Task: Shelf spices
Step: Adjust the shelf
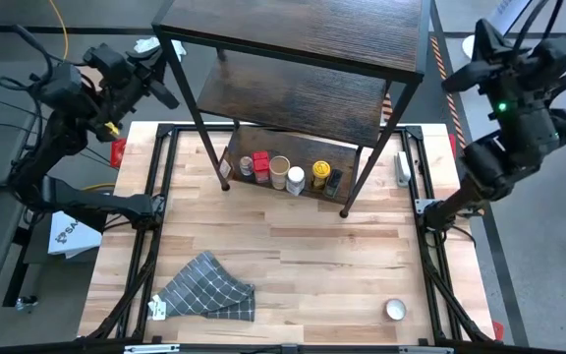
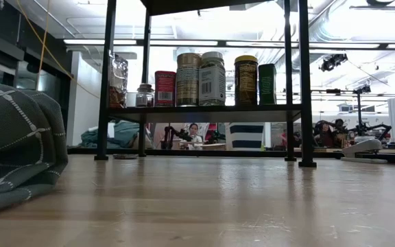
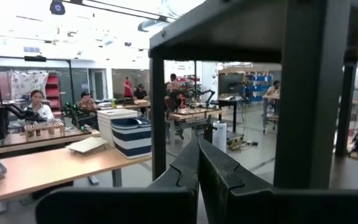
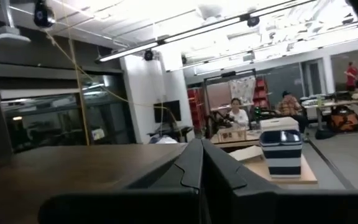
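Observation:
The shelf [image 1: 303,44] stands at the table's far middle on thin black legs. Several spices [image 1: 288,175] stand in a row on its lowest board [image 2: 204,108], among them a red-labelled jar [image 2: 164,88] and a yellow-lidded jar [image 2: 245,80]. My left gripper [image 1: 165,90] hangs shut and holding nothing beside the shelf's near left corner, with a frame post [image 3: 309,93] close ahead of its fingers [image 3: 216,174]. My right gripper [image 1: 452,83] hangs shut and holding nothing beside the shelf's right side, looking across the top board [image 4: 73,168].
A grey checked cloth [image 1: 207,288] lies crumpled at the near left of the table [image 1: 293,246]. A small round tin [image 1: 395,310] sits near the front right corner. A white object [image 1: 402,167] lies by the right rail. People sit at benches in the room beyond.

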